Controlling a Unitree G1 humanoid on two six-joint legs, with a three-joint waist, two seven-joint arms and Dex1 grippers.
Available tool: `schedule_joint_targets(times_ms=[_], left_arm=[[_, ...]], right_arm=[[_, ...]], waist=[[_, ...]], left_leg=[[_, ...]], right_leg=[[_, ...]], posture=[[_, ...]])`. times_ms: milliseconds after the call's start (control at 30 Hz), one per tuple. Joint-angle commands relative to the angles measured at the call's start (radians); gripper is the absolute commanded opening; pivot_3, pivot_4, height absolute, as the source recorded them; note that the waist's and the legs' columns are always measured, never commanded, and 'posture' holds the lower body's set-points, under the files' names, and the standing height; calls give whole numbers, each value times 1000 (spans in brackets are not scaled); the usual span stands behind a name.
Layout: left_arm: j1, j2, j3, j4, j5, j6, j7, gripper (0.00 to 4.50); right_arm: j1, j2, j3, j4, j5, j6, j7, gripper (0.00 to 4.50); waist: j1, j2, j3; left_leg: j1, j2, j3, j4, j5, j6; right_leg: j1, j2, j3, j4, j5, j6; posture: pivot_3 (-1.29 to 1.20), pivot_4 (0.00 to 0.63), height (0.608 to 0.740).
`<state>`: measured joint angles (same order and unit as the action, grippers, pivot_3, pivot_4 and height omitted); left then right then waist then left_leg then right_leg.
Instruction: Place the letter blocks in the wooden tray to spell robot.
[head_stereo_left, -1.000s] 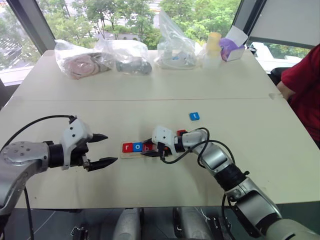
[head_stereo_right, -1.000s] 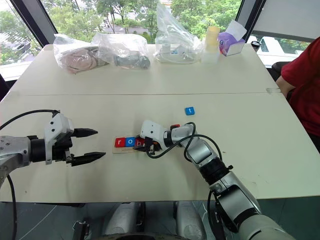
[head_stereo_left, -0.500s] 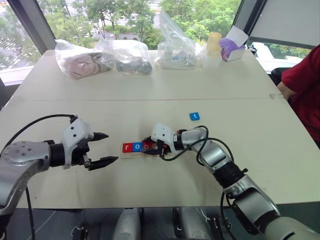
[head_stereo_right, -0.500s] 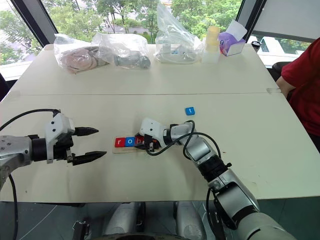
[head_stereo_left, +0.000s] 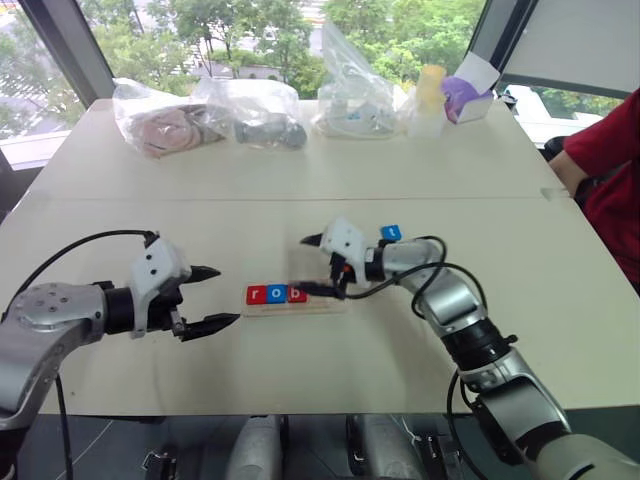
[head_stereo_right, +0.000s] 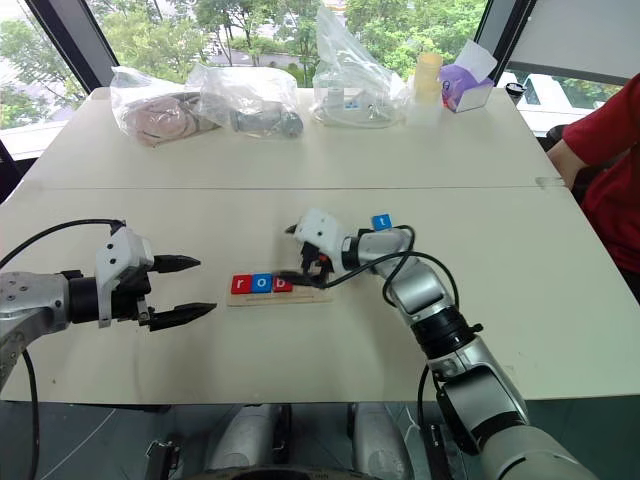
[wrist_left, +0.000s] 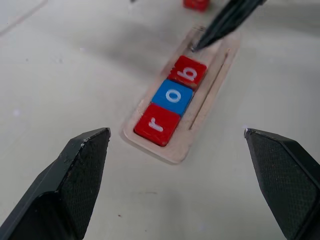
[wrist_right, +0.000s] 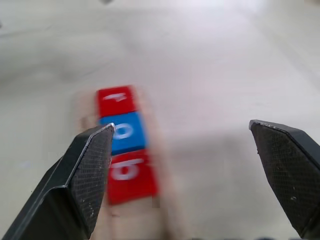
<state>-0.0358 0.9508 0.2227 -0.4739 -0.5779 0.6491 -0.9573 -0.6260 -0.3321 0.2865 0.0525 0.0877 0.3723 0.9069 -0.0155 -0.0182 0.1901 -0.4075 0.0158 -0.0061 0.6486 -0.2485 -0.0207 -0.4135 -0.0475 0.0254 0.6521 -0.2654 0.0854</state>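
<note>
Left gripper (head_stereo_left: 207, 297) hangs near the wooden tray's (head_stereo_left: 325, 307) 9 o'clock end, fingers spread wide, holding nothing. Tray carries red r block (head_stereo_left: 255, 295), blue o block (head_stereo_left: 274, 294) and red b block (head_stereo_left: 296, 294) packed touching; two slots bare at the 3 o'clock end. Right gripper (head_stereo_left: 306, 265) sits above the tray's bare half, fingers apart and empty. Blue t block (head_stereo_left: 391, 232) lies at 1 o'clock from the tray, near the right forearm. A red block (wrist_left: 195, 4) lies just beyond the tray; probably the second o. Next: fetch it, pinch by the edges, lower flat against b.
</note>
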Motion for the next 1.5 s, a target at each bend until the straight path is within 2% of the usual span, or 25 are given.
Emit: schedule_joint_targets(times_ms=[33, 167, 233, 333, 433, 533, 633, 933, 967, 1000, 1133, 1167, 1333, 1500], left_arm=[[-77, -45, 23, -24, -69, 15, 31, 4500], [-165, -94, -26, -38, -114, 54, 57, 4500], [-219, -122, -100, -22, -90, 45, 51, 4500], [-275, -148, -161, 9, -62, 31, 42, 4500], [-359, -190, -243, 73, 2, -25, 27, 4500], [-424, -214, -327, 127, 71, -84, -12, 4500], [-450, -225, -352, 158, 91, -98, -35, 4500], [-446, -223, -337, 199, 129, -129, -58, 4500], [-443, -223, -334, 197, 130, -129, -55, 4500], [-439, -225, -332, 193, 131, -127, -51, 4500], [-419, -224, -325, 180, 134, -126, -43, 4500], [-415, -222, -327, 180, 138, -129, -42, 4500], [-412, -234, -338, 170, 143, -138, -43, 4500], [-417, -254, -368, 139, 150, -142, -53, 4500]], right_arm=[[10, -29, -136, -83, 36, 101, -102, 4449], [53, -44, -279, -180, 38, 288, -271, 4449], [125, -27, -330, -298, 7, 464, -386, 4449], [190, 6, -341, -430, 22, 622, -461, 4449], [262, 93, -299, -535, 18, 732, -558, 4449], [293, 183, -246, -548, 5, 781, -641, 4449], [295, 219, -226, -522, -1, 786, -685, 4449], [307, 245, -167, -440, -27, 753, -774, 4449], [310, 245, -158, -435, -28, 749, -776, 3913], [312, 243, -150, -432, -31, 745, -778, 3572], [305, 228, -143, -403, -39, 732, -780, 1491], [299, 222, -151, -392, -38, 730, -777, 1148], [279, 178, -193, -409, -62, 704, -794, 1172], [361, 199, -310, -553, -100, 762, -891, 1172]], waist=[[3, 0, 0], [2, 0, 0], [3, 0, 0], [-1, 0, 0], [-9, 0, 0], [-9, 0, -1], [-6, 0, -1], [-4, 0, -1], [-5, 0, -1], [-6, 0, -1], [-8, 0, -1], [-9, 0, -1], [-6, 0, -1], [5, 0, -1]], left_leg=[[0, 0, 0, 0, 0, 0], [0, -1, 0, 0, 0, 0], [0, -1, 0, 0, 0, 0], [-1, -1, 0, -1, 0, 0], [0, -1, 1, -1, 0, 0], [0, -1, 1, 0, 0, 0], [0, -1, 1, 0, 1, -1], [-1, -1, 0, 0, 1, -1], [-1, -1, 0, 0, 1, -1], [-1, -1, 0, 0, 1, -1], [0, -1, 0, 0, 1, -1], [0, 0, 0, 0, 1, -1], [0, 0, 0, 0, 1, -1], [-1, -1, 0, 0, 1, -1]], right_leg=[[0, 0, 0, 0, 0, 0], [0, -1, 0, 0, 0, 0], [0, 0, 0, 0, 0, 0], [0, 1, 0, 0, 0, 1], [-2, 3, 1, 2, 0, 1], [-1, 6, 1, 3, 0, 0], [-2, 6, 1, 3, 1, 0], [-2, 4, 1, 2, 1, 0], [-2, 4, 1, 2, 1, 0], [-2, 4, 1, 2, 1, 0], [-2, 5, 1, 2, 1, 0], [-2, 5, 1, 2, 1, 0], [-1, 5, 1, 2, 1, 0], [-1, 3, 0, 2, 0, 0]], posture=[[0, 150, 740], [0, 150, 740], [0, 150, 740], [0, 150, 740], [0, 150, 740], [0, 150, 740], [0, 150, 740], [0, 150, 740], [0, 150, 740], [0, 150, 740], [0, 150, 740], [0, 150, 740], [0, 150, 740], [0, 150, 740]])
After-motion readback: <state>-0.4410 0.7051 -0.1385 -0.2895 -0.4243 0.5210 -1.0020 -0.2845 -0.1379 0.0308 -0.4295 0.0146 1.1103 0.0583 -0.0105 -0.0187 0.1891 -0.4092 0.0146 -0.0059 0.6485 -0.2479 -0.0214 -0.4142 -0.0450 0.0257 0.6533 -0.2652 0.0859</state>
